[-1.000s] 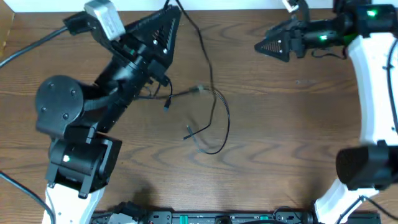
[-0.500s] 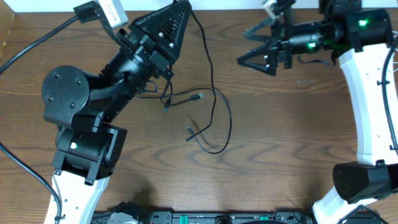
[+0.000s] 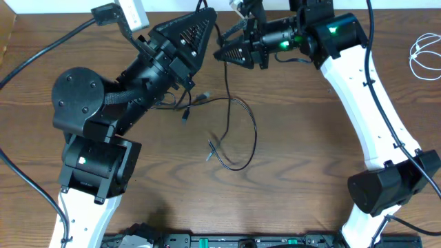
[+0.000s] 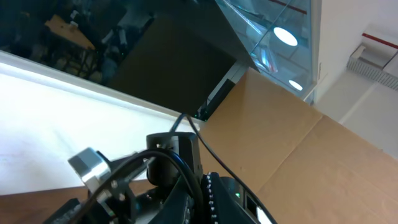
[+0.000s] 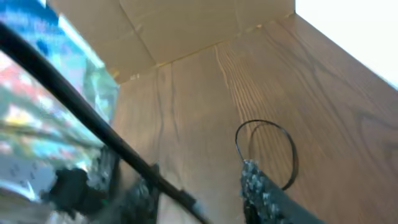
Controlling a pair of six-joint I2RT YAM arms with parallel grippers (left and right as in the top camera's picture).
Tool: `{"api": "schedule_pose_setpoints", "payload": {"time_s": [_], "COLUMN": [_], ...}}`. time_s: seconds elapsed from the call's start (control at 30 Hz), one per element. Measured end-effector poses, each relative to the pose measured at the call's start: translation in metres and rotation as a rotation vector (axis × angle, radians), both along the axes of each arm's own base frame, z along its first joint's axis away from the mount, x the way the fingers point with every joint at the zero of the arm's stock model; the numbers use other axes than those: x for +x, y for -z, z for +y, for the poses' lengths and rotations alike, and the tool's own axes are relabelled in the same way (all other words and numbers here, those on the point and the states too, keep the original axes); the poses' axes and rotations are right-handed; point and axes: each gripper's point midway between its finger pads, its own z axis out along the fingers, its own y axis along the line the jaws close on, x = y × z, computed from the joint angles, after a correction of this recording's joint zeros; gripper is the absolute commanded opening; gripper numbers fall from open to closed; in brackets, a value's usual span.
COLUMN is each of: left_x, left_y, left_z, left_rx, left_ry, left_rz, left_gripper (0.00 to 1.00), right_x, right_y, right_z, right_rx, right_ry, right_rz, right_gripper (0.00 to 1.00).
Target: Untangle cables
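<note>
The black cable lies in a loose loop mid-table, with small plug ends near the left arm. One strand rises to the back, where my left gripper is shut on it. In the left wrist view that strand leaves the closed fingers. My right gripper sits just right of the left one, its jaws apart with the strand running between them. The right wrist view shows the strand crossing the gap and the loop below. A white cable lies coiled at the far right.
A cardboard piece sits at the table's left edge. The left arm's thick black lead trails off to the left. A black equipment bar runs along the front edge. Both arm bases stand near the front corners.
The right arm swung left from the back right corner to the raised strand beside the left gripper, and its jaws narrowed. The left gripper shifted slightly right, still shut.
</note>
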Motion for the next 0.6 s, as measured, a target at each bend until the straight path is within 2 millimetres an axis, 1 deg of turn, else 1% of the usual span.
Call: {"api": "schedule_pose_setpoints", "payload": {"time_s": [0.07,0.1,0.13,0.17,0.27,0.33,0.37,0.43,0.53,0.57,0.6], "left_x": [0.0,0.0,0.0,0.0,0.001,0.001,0.002,0.003,0.004,0.003,0.002], "left_y": [0.0,0.0,0.0,0.0,0.001,0.002,0.002,0.005,0.016,0.018,0.02], "left_z": [0.0,0.0,0.0,0.0,0.0,-0.001,-0.001,-0.001,-0.003,-0.004,-0.006], "left_rx": [0.001,0.001,0.001,0.001,0.002,0.002,0.003,0.007,0.023,0.029,0.034], "left_ry": [0.001,0.001,0.001,0.002,0.001,0.002,0.002,0.002,0.008,0.019,0.032], "left_rz": [0.002,0.001,0.002,0.002,0.004,0.006,0.007,0.02,0.064,0.071,0.077], "left_gripper": [0.07,0.07,0.07,0.07,0.08,0.07,0.08,0.08,0.07,0.07,0.08], "right_x": [0.003,0.004,0.005,0.005,0.006,0.005,0.003,-0.001,-0.015,-0.018,-0.02], "right_y": [-0.003,-0.003,-0.004,-0.004,-0.007,-0.007,-0.006,-0.006,-0.008,-0.009,-0.01], "right_z": [0.0,0.001,0.001,0.001,0.001,0.002,0.001,0.001,0.002,0.003,0.004], "right_rx": [0.008,0.009,0.011,0.013,0.021,0.023,0.022,0.026,0.052,0.062,0.07], "right_ry": [0.015,0.02,0.025,0.029,0.033,0.035,0.03,0.007,-0.079,-0.1,-0.117], "right_rz": [0.005,0.013,0.018,0.024,0.038,0.057,0.064,0.06,0.024,0.002,-0.017], "right_gripper": [0.07,0.06,0.08,0.11,0.39,0.5,0.54,0.55,0.53,0.47,0.32]}}
